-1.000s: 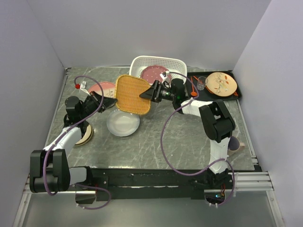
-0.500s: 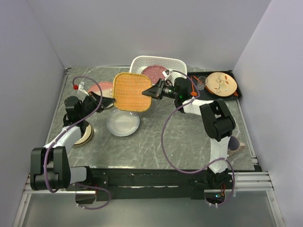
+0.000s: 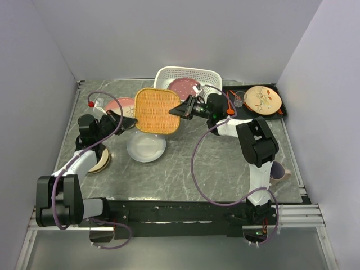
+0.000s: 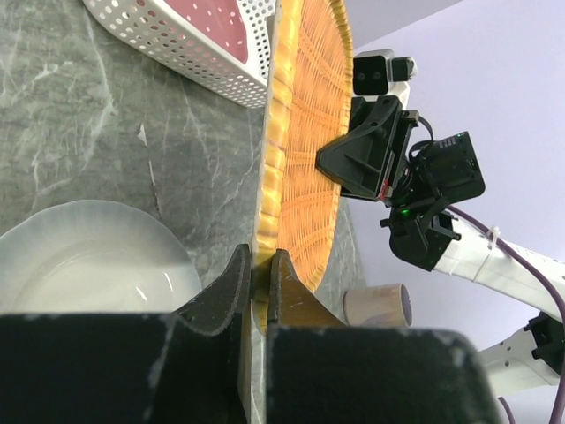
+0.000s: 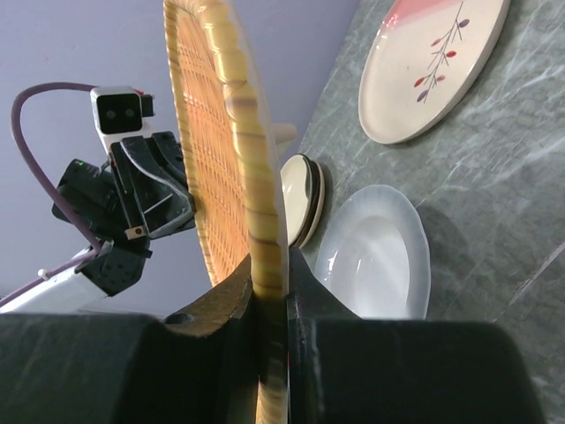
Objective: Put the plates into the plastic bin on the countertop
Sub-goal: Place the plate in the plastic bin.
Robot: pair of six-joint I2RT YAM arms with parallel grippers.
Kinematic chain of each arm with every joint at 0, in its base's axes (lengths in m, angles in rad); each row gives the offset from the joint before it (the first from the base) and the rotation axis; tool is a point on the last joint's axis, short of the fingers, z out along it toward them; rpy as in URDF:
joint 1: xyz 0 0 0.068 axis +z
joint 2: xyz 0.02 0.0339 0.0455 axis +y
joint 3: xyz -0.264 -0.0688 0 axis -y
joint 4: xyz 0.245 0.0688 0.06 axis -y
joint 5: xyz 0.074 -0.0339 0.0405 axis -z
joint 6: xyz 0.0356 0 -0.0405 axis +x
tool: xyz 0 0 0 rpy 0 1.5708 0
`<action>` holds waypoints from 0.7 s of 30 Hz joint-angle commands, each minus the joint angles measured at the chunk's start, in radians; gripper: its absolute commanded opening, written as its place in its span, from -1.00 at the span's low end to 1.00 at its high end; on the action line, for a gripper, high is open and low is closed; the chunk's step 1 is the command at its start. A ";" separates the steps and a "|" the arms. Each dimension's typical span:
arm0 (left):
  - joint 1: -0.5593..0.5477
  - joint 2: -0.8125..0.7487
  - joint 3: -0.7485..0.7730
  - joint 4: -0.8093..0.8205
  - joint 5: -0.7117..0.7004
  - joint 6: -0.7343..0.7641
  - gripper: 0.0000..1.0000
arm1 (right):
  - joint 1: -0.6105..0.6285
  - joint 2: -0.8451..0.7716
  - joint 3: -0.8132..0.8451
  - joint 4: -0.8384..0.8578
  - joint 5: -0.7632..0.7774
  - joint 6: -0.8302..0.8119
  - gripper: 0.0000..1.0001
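Left pincer [image 4: 258, 263], right pincer [image 5: 269, 281] both clamped on orange plate [image 3: 157, 111] | pink plate [image 3: 184, 87] already in bin [image 3: 188, 71] | white plate [image 3: 145, 146], others not yet binned

Orange plate [image 3: 157, 110]: orange basket-weave, yellow-tan rim. Plastic bin [image 3: 188, 68]: white, perforated with round holes. Pink plate [image 3: 183, 87]: dusky pink. Countertop [image 3: 185, 169]: dark grey-green, thin white veins. White plate [image 3: 145, 147]: plain glossy white. Sprig plate [image 5: 433, 62]: cream, pink wash, red and purple leaf sprig.

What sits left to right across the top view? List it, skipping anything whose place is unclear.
brown-rimmed plate → sprig plate → orange plate → white bin → black tray
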 commanded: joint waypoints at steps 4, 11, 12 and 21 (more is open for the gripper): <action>-0.023 -0.051 0.058 0.014 -0.005 0.039 -0.57 | 0.033 -0.003 -0.005 0.101 -0.042 -0.051 -1.00; -0.024 -0.051 0.059 0.005 -0.014 0.051 0.41 | 0.033 -0.020 -0.013 0.100 -0.043 -0.054 -1.00; -0.026 -0.056 0.059 -0.003 -0.022 0.060 0.52 | 0.034 -0.023 -0.015 0.097 -0.045 -0.055 -1.00; -0.031 -0.064 0.075 -0.075 -0.055 0.116 0.99 | 0.033 -0.040 -0.013 0.080 -0.043 -0.066 -1.00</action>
